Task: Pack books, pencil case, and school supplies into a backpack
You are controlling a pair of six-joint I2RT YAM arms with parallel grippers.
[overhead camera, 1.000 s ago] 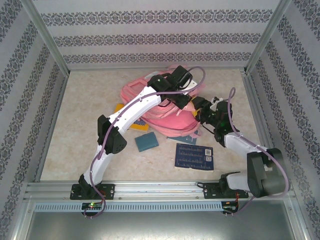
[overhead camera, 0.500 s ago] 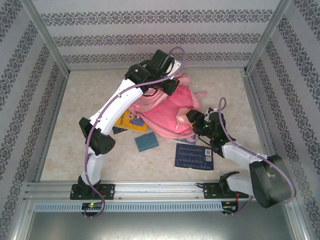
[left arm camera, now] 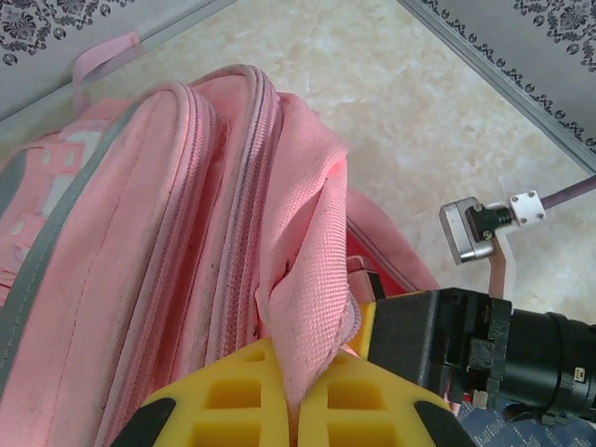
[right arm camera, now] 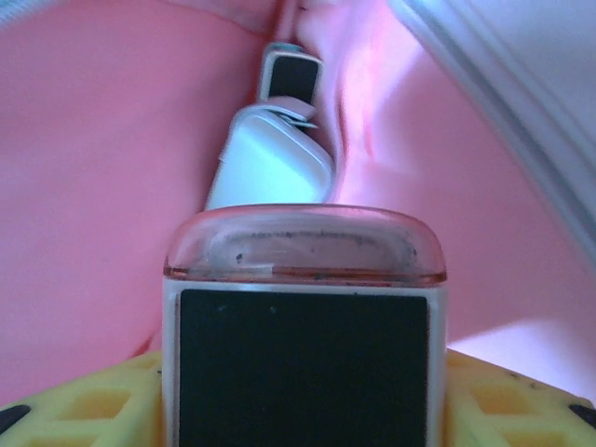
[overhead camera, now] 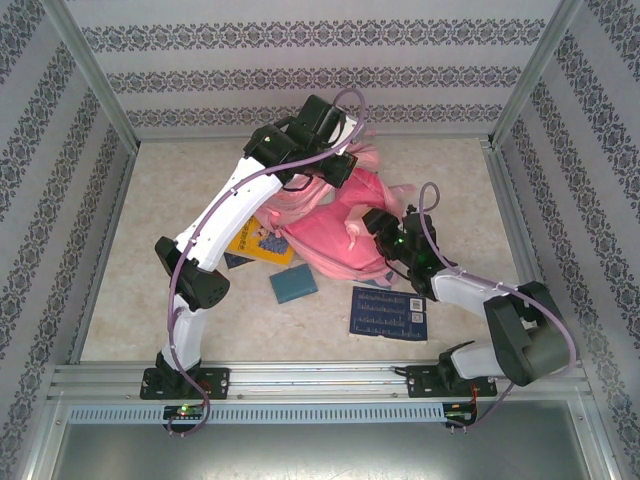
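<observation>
Pink backpack (overhead camera: 335,245) holds stapler (right arm camera: 270,163) and box (right arm camera: 303,270) gripped by right claw (right arm camera: 303,410).

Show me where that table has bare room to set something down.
Bare table lies far left, between the side wall and the backpack; in the far right corner beyond the backpack; and in a near strip between the teal book and the front rail. The middle is crowded: backpack, yellow book, navy book, left arm, right arm.

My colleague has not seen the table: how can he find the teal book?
Find the big pink backpack. Just on its near side, between the yellow book and the navy book, lies the teal book; it alone has a plain cover without print.
</observation>
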